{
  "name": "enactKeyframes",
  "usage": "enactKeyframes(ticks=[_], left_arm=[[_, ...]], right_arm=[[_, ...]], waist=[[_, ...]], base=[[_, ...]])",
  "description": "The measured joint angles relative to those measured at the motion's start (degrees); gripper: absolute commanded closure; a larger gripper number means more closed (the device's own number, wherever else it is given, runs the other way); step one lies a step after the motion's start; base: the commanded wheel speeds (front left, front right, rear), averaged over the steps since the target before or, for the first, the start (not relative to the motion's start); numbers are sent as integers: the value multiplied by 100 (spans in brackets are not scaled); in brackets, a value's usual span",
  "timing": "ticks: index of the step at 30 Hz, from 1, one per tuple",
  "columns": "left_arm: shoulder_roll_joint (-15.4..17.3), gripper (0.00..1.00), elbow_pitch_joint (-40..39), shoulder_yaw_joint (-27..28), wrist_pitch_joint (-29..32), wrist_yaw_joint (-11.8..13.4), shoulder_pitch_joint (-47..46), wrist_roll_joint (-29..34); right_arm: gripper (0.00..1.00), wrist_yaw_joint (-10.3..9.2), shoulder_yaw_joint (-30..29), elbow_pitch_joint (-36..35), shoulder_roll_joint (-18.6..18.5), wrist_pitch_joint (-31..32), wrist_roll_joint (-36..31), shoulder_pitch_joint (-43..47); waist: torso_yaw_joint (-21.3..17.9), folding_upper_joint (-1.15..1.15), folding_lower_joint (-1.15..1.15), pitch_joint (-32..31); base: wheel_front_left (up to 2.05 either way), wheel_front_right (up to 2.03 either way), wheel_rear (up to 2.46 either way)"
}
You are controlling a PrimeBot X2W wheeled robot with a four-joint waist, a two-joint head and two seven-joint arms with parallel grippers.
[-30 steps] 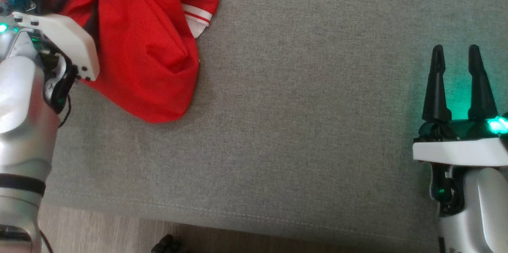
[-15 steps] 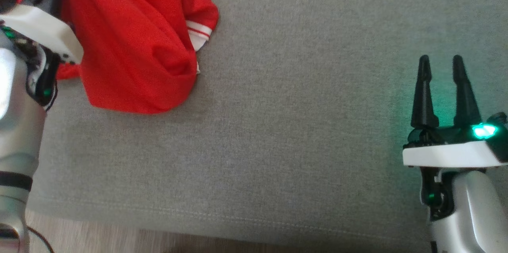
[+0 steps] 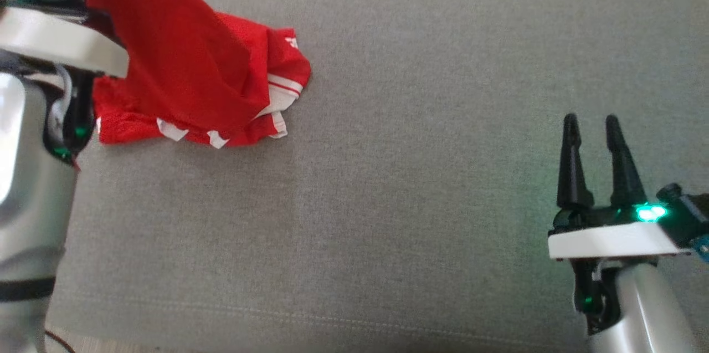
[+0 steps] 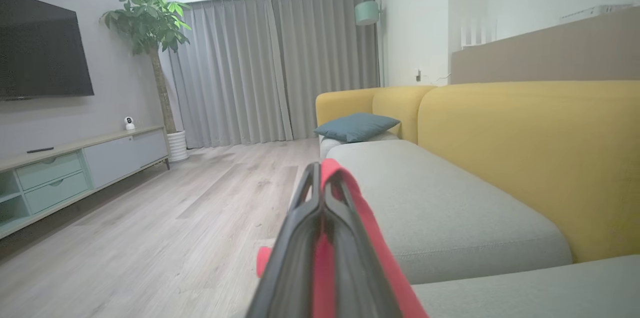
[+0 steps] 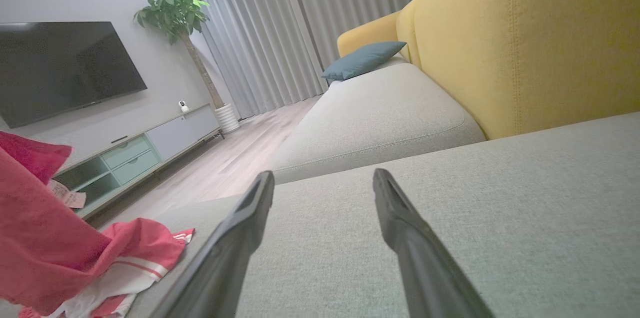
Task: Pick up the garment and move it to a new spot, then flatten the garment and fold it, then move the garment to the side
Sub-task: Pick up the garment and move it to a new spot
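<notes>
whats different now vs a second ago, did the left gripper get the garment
Yes. The left gripper closed on the red garment and raised it: one part now stretches up to it, while the rest trails on the grey sofa cushion. The head view shifted as well. The right gripper stayed open, holding nothing and well apart from the garment.

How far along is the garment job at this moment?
Done: the left gripper is shut on the red garment. In hand: the lift, with one part pulled up and the rest bunched on the grey cushion. Left: carrying it to a new spot, flattening, folding and moving it aside. The right gripper is open and holds nothing.
</notes>
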Motion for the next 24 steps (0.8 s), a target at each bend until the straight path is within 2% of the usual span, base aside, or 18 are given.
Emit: enactKeyframes(ticks=[9,15,20,24], left_arm=[[63,100,-1106,21,296,398,294,-9],[-21,100,-1502,-153,419,467,182,44],[-425,100,-1612,-461,497,602,-305,208],[-817,100,-1489,-786,544,600,-812,344]], right_arm=[[0,0,183,-13,1,0,101,68],[0,0,233,-52,1,0,218,60],[0,0,365,-160,1,-8,343,3],[0,0,514,-269,1,-8,408,-182]], waist=[[-297,0,0,-210],[-589,0,0,-211],[-1006,0,0,-184],[-1426,0,0,-137]], base=[[0,0,0],[0,0,0],[0,0,0],[0,0,0]])
